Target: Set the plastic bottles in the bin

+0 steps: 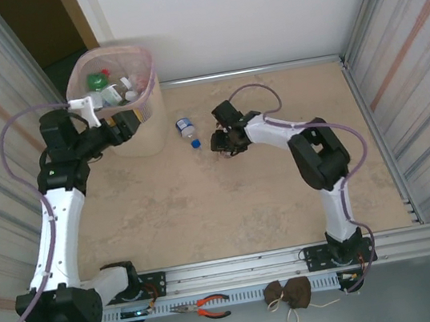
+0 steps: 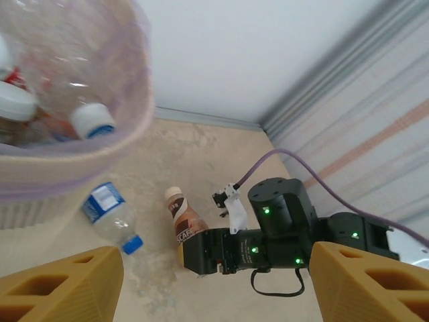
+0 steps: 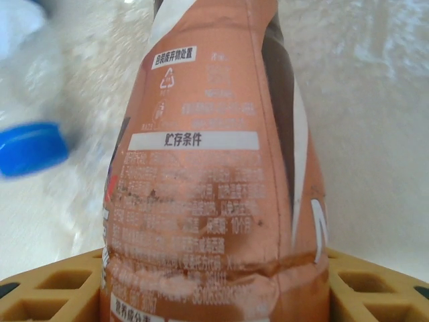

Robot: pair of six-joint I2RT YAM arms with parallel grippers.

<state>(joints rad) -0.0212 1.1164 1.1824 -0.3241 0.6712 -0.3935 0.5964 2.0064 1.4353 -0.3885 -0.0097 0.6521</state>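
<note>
Beige bin (image 1: 150, 130) stands far left, several bottles (image 1: 111, 87) inside. Beside its rim the left fingers (image 2: 60, 285) hang wide apart, empty. On the tabletop (image 1: 230, 207) right of the bin, the right fingers (image 3: 47, 288) are clamped on a brown bottle (image 3: 214, 168). One clear bottle (image 1: 187, 129), blue cap, lies loose between bin and brown bottle.

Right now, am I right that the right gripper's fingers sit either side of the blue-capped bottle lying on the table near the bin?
Not quite: the fingers of the right gripper sit either side of the brown bottle lying on the table near the bin; the blue-capped bottle lies beside it, as the right wrist view shows.
</note>
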